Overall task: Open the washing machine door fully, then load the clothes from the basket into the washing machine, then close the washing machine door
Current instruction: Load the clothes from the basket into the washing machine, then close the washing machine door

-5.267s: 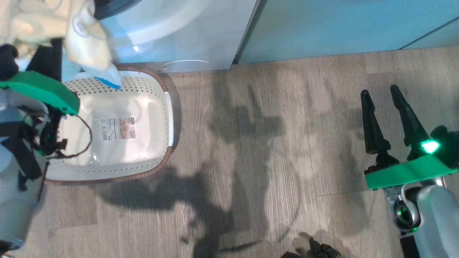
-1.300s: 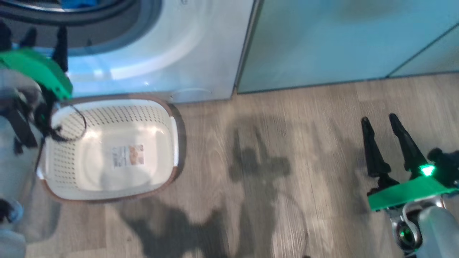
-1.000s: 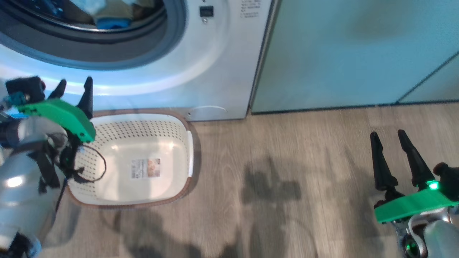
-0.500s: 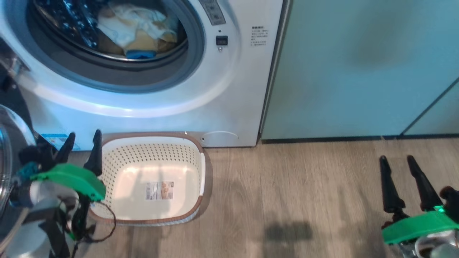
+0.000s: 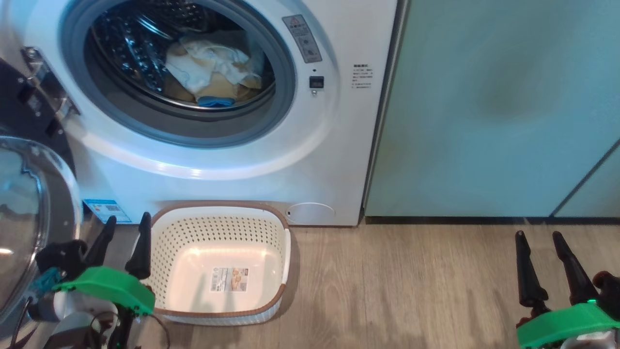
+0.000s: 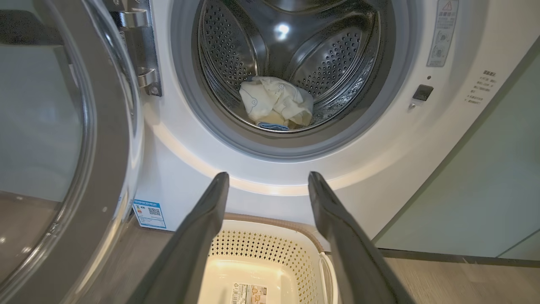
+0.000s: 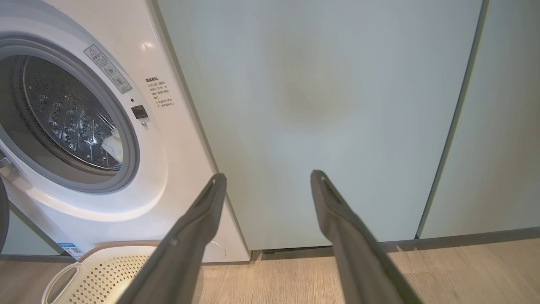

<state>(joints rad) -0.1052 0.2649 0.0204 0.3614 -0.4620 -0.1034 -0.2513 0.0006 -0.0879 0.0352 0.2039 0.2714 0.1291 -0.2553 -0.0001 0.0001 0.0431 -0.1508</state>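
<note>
Head view: the large round washing machine door (image 5: 26, 203), with a clear domed glass bowl and a glossy dark rim, is seen swung wide at the far left. It is hung on a steel hinge (image 6: 141, 46) beside the grey-ringed drum mouth of the big white front-loading washing machine (image 5: 339, 145). The soft cream and pale yellow clothes (image 5: 208, 72) are heaped inside the steel drum. The small cream perforated plastic basket (image 5: 218, 228), set on the floor against the washer's foot, is bare down to its label. Loading is therefore judged done, with only the closing left.

The left gripper (image 5: 128, 219) is held just beside the basket and to the right of the door, fingers spread with nothing between them. The right gripper (image 5: 538, 236) is likewise spread and empty, well apart, before the pale teal cabinet (image 5: 484, 121).

The door is judged rigid and fairly heavy, free to swing only about its hinge. The glass dome is smooth and probably slippery (and best not struck). A push is best applied to the rim on the side farthest from the hinge.
</note>
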